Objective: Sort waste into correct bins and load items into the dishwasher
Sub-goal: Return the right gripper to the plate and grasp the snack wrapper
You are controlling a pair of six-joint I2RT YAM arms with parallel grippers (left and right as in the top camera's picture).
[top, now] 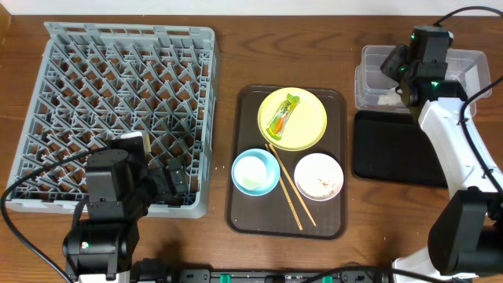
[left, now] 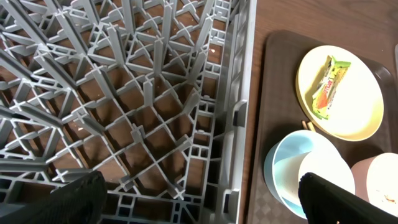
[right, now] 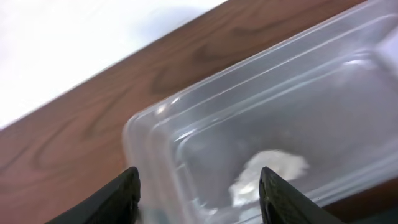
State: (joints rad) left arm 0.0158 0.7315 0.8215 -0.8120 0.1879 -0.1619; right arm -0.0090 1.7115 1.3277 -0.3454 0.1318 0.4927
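Overhead: grey dish rack [top: 118, 118] fills the bench's [top: 236, 47] left half. The brown serving tray [top: 251, 212] sits mid-bench. On it, the yellow plate [top: 310, 130] is at the rear with the yellow-green wrapper [top: 284, 115] lying on it. The light blue bowl [top: 255, 171] is front left, and the white bowl [top: 318, 169] with pale crumbs [top: 321, 184] is front right. Two chopsticks [top: 289, 189] lie slanted between the bowls. The clear tub [top: 369, 79] is at the bench's right rear, with the black tray [top: 393, 149] just in front of it. A tissue scrap [top: 387, 98] is inside the tub. The left fingers [top: 174, 179] hang over the rack's front right corner. The right fingers [top: 393, 63] are above the tub.

Left wrist: left fingers [left: 68, 199] are spread wide, released, gripping nothing. They straddle the dish rack's [left: 124, 93] right wall and the light blue bowl [left: 286, 155]. The yellow plate [left: 360, 112] and wrapper [left: 328, 87] sit beyond on the brown serving tray [left: 273, 93]. The white bowl [left: 382, 183] is cropped at the right edge.

Right wrist: right fingers [right: 118, 199] are parted, released, holding nothing, just above the clear tub's [right: 186, 124] corner. The crumpled white tissue scrap [right: 267, 174] lies on the tub floor, apart from the fingers.
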